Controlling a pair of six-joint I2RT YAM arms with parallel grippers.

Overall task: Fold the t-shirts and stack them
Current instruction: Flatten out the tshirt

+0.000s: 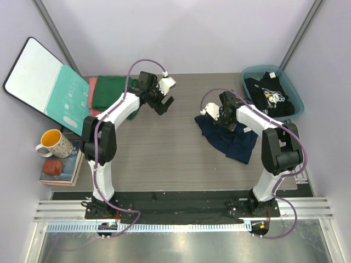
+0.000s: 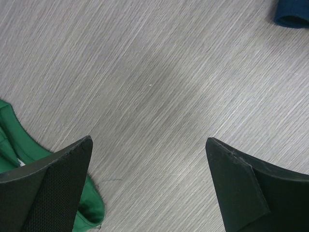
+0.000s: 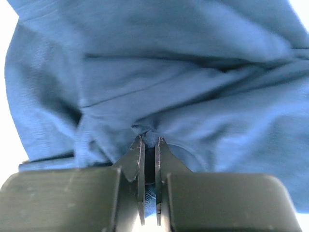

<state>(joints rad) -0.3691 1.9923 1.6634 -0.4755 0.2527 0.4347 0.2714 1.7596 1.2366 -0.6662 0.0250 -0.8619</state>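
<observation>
Right end effector (image 3: 149,145) is pinching a bunched fold of the navy blue t-shirt (image 3: 169,87), soft floppy stuff, I'd grab a hem corner instead; left end effector (image 2: 148,142) sits wide open.

Right gripper (image 3: 149,145) pinching navy t-shirt (image 3: 159,82)
Jaws nearly together on a puckered fold; creased blue cloth spreads above the fingertips.

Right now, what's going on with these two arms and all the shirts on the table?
The right gripper is shut on a bunched fold of the navy t-shirt, which lies rumpled on the right of the table. The left gripper hangs open over bare wood, holding nothing, beside the green t-shirt folded on a pink one at far left. A black printed t-shirt sits in the teal bin.
</observation>
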